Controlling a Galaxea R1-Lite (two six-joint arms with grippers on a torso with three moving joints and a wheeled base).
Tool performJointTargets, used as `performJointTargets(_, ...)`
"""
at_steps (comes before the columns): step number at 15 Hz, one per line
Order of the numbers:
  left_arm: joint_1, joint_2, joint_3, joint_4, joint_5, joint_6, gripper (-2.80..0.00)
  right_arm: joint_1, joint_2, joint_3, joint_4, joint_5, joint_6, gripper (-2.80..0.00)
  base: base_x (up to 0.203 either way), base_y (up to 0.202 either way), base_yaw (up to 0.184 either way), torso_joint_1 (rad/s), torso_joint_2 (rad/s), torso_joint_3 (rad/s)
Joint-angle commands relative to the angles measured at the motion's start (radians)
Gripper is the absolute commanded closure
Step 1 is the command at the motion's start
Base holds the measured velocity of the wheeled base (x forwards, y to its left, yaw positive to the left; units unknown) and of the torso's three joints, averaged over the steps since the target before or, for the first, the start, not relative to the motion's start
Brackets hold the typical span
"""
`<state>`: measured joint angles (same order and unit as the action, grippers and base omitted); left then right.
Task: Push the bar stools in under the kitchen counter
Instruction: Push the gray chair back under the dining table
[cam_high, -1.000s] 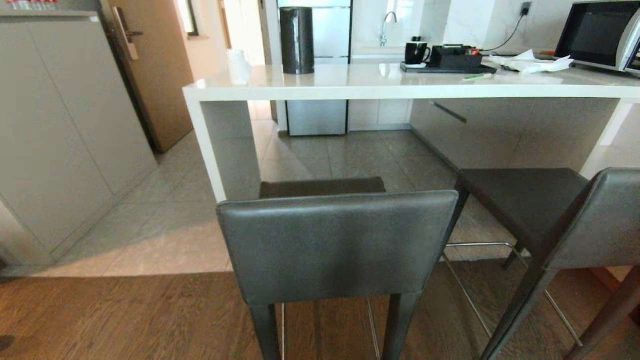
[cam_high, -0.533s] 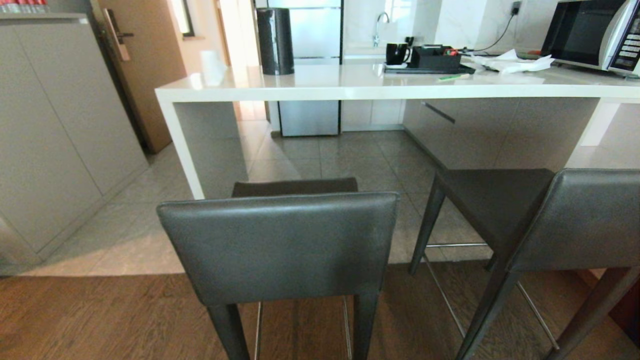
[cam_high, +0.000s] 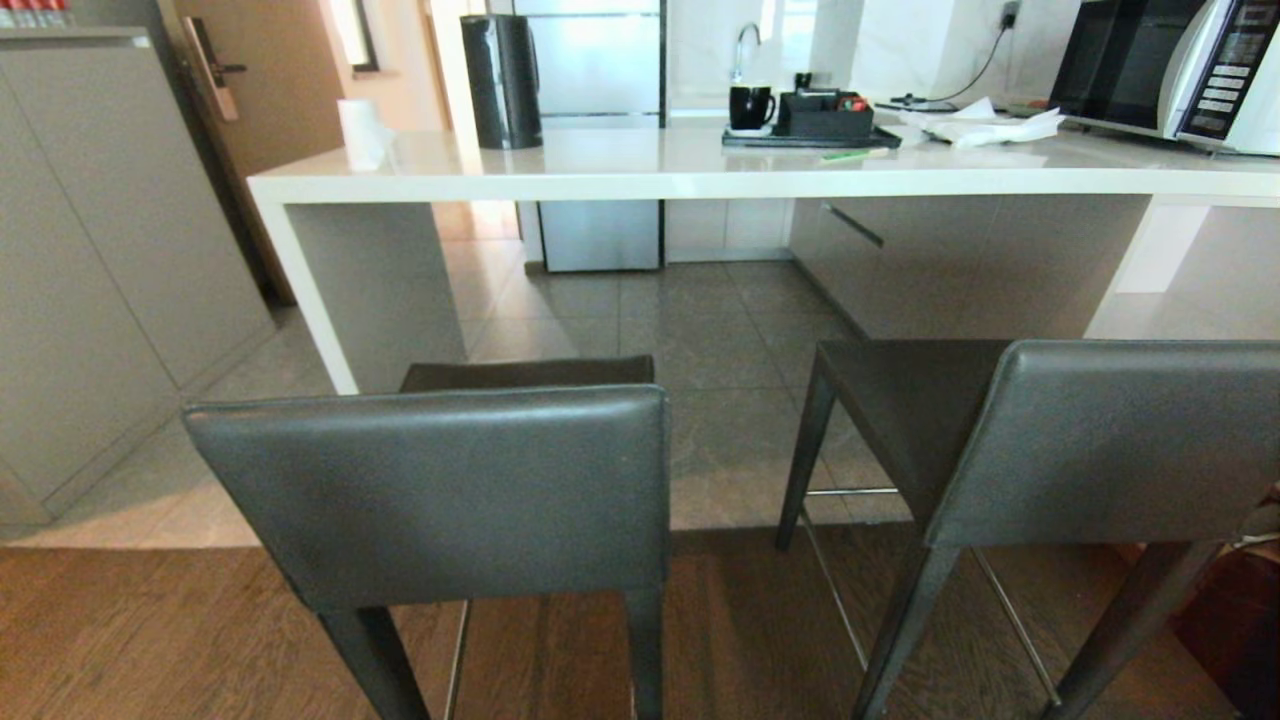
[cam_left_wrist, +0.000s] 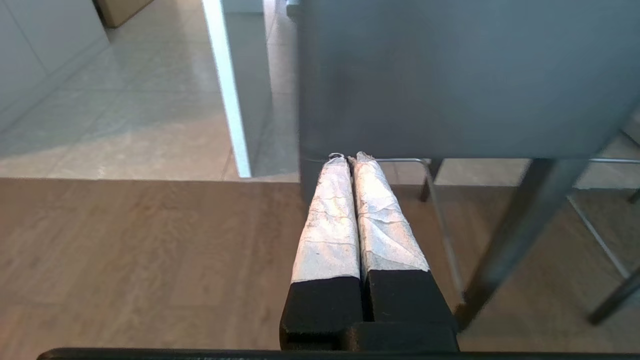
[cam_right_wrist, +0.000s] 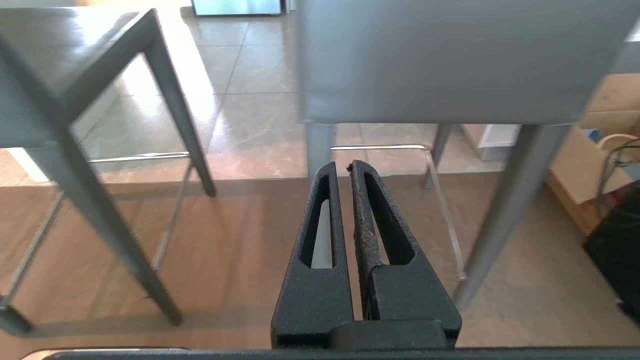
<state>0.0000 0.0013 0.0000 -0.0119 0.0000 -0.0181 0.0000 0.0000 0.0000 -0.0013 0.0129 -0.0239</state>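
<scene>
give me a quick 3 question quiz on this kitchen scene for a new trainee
1. True or false: both bar stools are already tucked under the kitchen counter.
2. Which stands nearest the counter's left end? A) black mug B) white paper roll C) microwave
3. Fill in: the fingers of the left gripper and the right gripper are both ____.

Key:
1. False. Both stools stand out in front of the counter, backrests toward the camera; the right stool is turned at an angle.
2. B
3. shut, holding nothing
</scene>
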Motion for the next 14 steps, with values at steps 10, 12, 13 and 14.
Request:
performJointTargets(10, 0.0, 0.0, 0.003, 0.0, 0.0, 0.0, 0.0, 0.0, 0.002, 0.0, 0.0, 0.001, 0.001, 0.0, 0.0, -0.194, 0.001, 0.002, 0.0, 0.001)
performJointTargets(12, 0.0, 0.001, 0.003, 0.0, 0.0, 0.0, 0.0, 0.0, 0.002, 0.0, 0.0, 0.001, 0.001, 0.0, 0.0, -0.195, 0.002, 0.007, 0.0, 0.0)
performJointTargets(13, 0.0, 0.001, 0.003, 0.0, 0.001, 0.0, 0.0, 0.0, 0.002, 0.0, 0.0, 0.0, 0.001, 0.0, 0.0, -0.201, 0.006, -0.004, 0.0, 0.002)
performJointTargets(14, 0.0, 0.0, 0.003, 0.0, 0.0, 0.0, 0.0, 0.0, 0.002, 0.0, 0.0, 0.001, 0.001, 0.0, 0.0, -0.196, 0.002, 0.0, 0.0, -0.002)
